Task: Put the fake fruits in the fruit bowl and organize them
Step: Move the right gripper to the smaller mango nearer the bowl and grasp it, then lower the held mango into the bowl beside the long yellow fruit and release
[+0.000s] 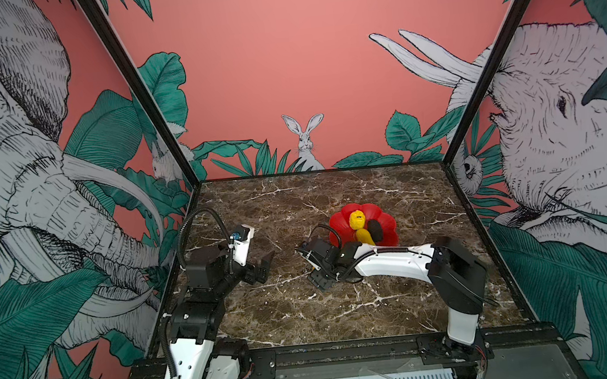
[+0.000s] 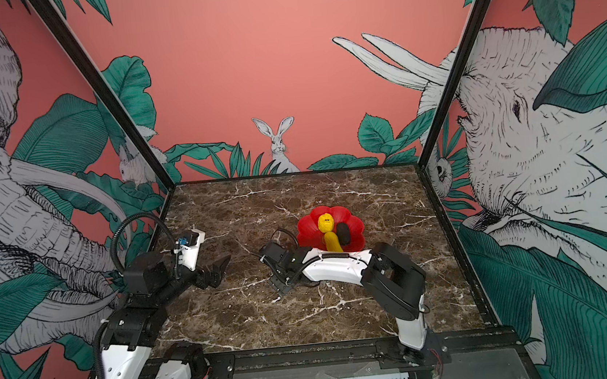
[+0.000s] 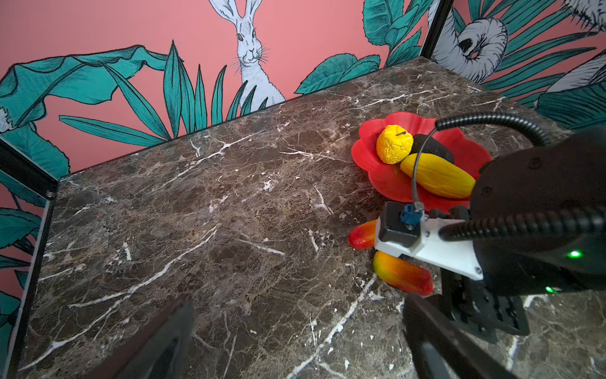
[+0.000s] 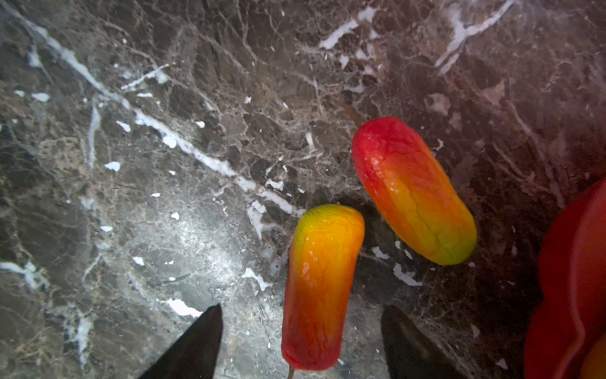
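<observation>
fruit bowl (image 3: 377,170) — lumpy yellow (image 3: 394,144), black-brown (image 3: 436,149), long yellow (image 3: 437,175)

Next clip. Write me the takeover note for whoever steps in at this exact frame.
Right claw: open, straddling the near mango-coloured fruit on the marble; not gripped.
Left claw: open, empty, off to the left.
In the red bowl: lumpy yellow fruit, dark oval fruit, long yellow fruit.
On the table beside the bowl: both red-orange fruits, the second lying apart from the first.
Done: three of five.
Left: close on the straddled fruit, bowl it, then the other; tidy the arrangement.
</observation>
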`<act>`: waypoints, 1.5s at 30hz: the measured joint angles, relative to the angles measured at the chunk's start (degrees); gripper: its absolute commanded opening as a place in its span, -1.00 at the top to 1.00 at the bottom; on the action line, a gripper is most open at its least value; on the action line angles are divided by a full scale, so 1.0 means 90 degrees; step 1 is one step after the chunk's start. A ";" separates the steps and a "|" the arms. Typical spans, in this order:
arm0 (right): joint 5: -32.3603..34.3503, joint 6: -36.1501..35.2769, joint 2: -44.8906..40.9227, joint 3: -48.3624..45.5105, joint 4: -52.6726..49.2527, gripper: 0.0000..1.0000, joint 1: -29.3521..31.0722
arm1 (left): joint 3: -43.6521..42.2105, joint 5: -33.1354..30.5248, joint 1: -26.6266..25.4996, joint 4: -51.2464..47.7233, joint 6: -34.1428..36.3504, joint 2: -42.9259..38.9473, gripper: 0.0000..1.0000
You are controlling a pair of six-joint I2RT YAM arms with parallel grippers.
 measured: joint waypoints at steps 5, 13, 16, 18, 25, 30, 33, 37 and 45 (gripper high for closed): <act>-0.0012 0.0117 0.0124 0.0000 0.0041 -0.14 -0.0007 | 0.0000 0.0000 0.0000 0.0000 0.0002 -0.0002 -0.99; -0.0015 0.0216 0.0189 -0.0002 0.0182 0.08 -0.0024 | 0.0000 0.0000 0.0000 0.0000 0.0002 -0.0012 -0.99; -0.0019 0.0253 0.0282 -0.0005 0.0214 0.09 -0.0024 | 0.0000 0.0000 0.0000 0.0000 0.0000 -0.0015 -0.99; -0.0044 0.0279 0.0325 -0.0015 0.0238 0.23 -0.0024 | 0.0000 0.0000 0.0000 0.0000 0.0000 -0.0015 -0.99; -0.0109 0.0308 0.0350 -0.0022 0.0243 0.52 -0.0024 | 0.0000 0.0000 -0.0002 0.0000 0.0000 -0.0015 -0.99; -0.0044 0.0274 0.0265 -0.0022 0.0100 0.62 -0.0024 | 0.0000 0.0000 -0.0002 0.0002 0.0002 -0.0012 -0.99; 0.0078 0.0209 -0.0032 -0.0024 -0.0129 0.69 -0.0032 | 0.0000 0.0002 -0.0002 0.0000 0.0000 0.0000 -0.99; 0.0231 0.0119 -0.0806 -0.0039 -0.0262 0.71 -0.0090 | 0.0000 0.0007 -0.0002 0.0005 0.0000 0.0039 -0.99; 0.0719 0.0168 -0.2008 -0.0352 -0.0396 0.71 -0.0886 | 0.0000 0.0024 -0.0002 0.0005 0.0002 0.0073 -0.99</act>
